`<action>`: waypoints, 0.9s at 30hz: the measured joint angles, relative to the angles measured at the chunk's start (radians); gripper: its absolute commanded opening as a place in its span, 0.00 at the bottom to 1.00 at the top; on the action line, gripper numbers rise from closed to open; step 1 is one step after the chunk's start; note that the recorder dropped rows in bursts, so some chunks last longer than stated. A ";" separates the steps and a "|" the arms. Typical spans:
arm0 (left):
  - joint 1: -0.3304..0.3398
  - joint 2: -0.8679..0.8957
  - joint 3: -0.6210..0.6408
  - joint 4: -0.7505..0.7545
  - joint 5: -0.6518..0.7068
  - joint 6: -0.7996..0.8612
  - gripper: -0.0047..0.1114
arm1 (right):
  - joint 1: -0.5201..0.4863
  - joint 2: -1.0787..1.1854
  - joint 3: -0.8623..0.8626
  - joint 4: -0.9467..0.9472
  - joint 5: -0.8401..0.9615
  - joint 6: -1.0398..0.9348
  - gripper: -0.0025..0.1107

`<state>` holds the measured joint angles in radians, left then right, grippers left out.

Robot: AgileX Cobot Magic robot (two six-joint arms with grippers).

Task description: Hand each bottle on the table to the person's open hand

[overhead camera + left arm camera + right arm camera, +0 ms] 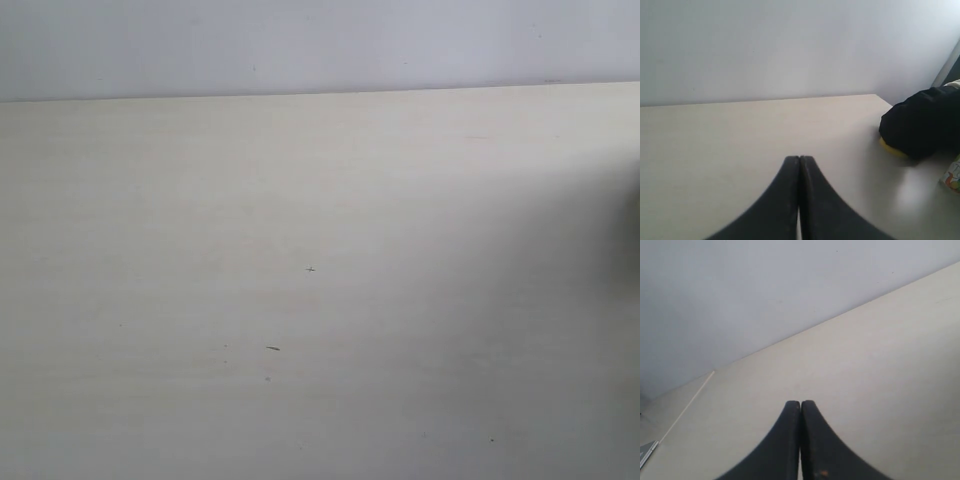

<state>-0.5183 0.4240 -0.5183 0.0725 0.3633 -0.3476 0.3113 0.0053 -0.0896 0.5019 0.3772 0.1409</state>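
Start step, nothing grasped yet. Left gripper (799, 165) pinched tight, empty; right gripper (800, 407) same. Table (300, 300) shows no bottles in exterior view. Left wrist view: black sleeve (922, 122) over yellow bottle bit (890, 148), fruit-label bottle (952, 175) near it, by table edge. Open hand unseen. Next, I judge: spread jaws, reach for bottle.

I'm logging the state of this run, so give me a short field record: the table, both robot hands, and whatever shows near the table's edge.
table: pale cream, bare in the exterior view
left hand: shut, holding nothing
right hand: shut, holding nothing
black sleeve: near the table's far corner, left wrist view
yellow object: partly hidden under the sleeve, identity unclear
fruit-picture label: sliver at the frame edge beside the sleeve
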 measured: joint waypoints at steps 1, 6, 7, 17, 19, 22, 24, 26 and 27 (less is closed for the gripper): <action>0.000 0.000 0.000 0.007 0.000 0.000 0.04 | 0.000 0.000 0.000 0.000 0.000 0.000 0.03; 0.000 -0.017 0.000 0.033 0.001 0.002 0.04 | 0.000 0.000 0.000 0.000 0.000 0.000 0.03; 0.000 -0.024 0.000 0.035 0.001 0.004 0.04 | 0.000 0.000 0.000 0.000 0.000 0.000 0.03; 0.140 -0.193 0.071 0.031 -0.002 -0.020 0.04 | 0.000 0.000 0.000 0.000 0.000 0.000 0.03; 0.200 -0.252 0.140 0.031 -0.026 -0.022 0.04 | 0.000 0.000 0.000 0.000 0.000 0.000 0.03; 0.269 -0.338 0.259 0.043 -0.090 -0.020 0.04 | 0.000 0.000 0.000 0.000 0.000 0.000 0.03; 0.306 -0.385 0.329 0.077 -0.133 -0.009 0.04 | 0.000 0.000 0.000 0.000 0.000 0.000 0.03; 0.330 -0.411 0.391 0.113 -0.167 -0.005 0.04 | 0.000 0.000 0.000 0.000 0.000 0.000 0.03; 0.341 -0.416 0.422 0.124 -0.181 -0.003 0.04 | 0.000 0.000 0.000 0.000 0.000 0.000 0.03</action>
<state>-0.1768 0.0080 -0.0960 0.1967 0.1825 -0.3507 0.3113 0.0053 -0.0896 0.5019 0.3772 0.1409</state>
